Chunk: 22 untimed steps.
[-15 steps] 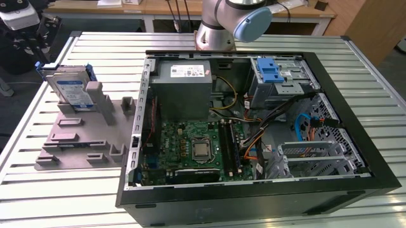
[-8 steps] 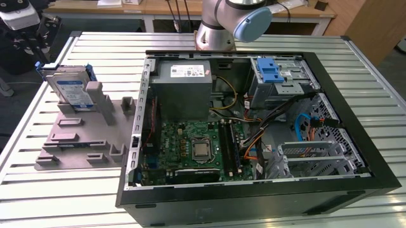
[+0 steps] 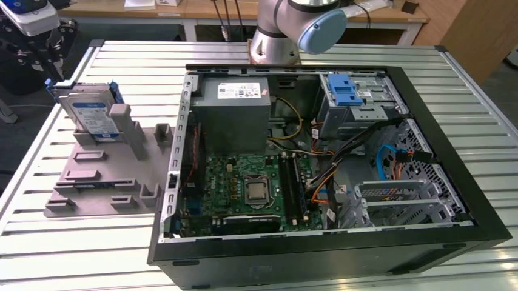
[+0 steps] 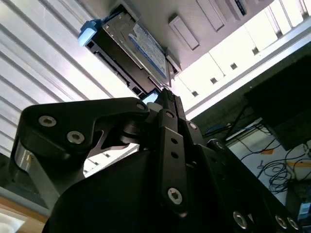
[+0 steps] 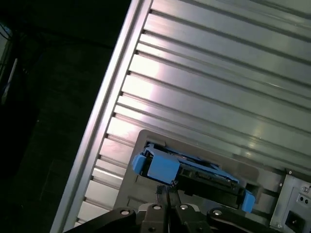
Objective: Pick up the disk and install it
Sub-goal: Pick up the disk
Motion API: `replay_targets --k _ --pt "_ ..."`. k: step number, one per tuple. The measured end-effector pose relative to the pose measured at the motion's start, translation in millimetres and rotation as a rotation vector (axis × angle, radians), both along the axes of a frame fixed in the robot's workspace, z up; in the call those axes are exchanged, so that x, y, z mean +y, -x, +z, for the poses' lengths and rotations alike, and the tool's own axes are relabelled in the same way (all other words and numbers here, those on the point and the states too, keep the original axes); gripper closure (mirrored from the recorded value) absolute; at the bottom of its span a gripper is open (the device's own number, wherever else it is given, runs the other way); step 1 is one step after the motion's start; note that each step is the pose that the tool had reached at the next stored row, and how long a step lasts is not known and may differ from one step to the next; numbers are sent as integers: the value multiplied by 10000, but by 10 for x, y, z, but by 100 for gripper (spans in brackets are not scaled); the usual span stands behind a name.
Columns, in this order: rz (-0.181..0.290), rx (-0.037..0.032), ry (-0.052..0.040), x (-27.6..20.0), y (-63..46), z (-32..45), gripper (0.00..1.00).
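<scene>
The disk (image 3: 87,112) is a silver hard drive with a white-and-blue label and blue side rails. It stands on edge, leaning, at the far end of the grey slotted tray (image 3: 97,182) on the exterior view's left. My gripper (image 3: 50,68) hangs above and just behind it, its black fingers shut with nothing between them. In both wrist views the closed fingertips (image 4: 165,94) (image 5: 165,190) point toward the disk (image 4: 138,46) (image 5: 194,170), with no gap to be seen between them and it.
An open black computer case (image 3: 453,151) lies on the slatted metal table (image 3: 81,242). It holds a grey power supply box (image 3: 235,115), a green motherboard (image 3: 251,188) and a drive bay with a blue part (image 3: 348,91). The arm's base (image 3: 279,36) stands behind the case.
</scene>
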State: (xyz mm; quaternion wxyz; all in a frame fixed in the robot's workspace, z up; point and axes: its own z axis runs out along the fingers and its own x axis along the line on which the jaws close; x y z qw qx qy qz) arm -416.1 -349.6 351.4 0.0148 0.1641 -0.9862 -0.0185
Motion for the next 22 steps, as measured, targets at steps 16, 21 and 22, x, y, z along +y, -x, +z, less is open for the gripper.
replay_targets --k 16,21,22 --pt "2828 1 0 0 0 -14 85" --pt "3552 0 0 0 0 -17 85" --pt "3706 0 0 0 0 -17 85"
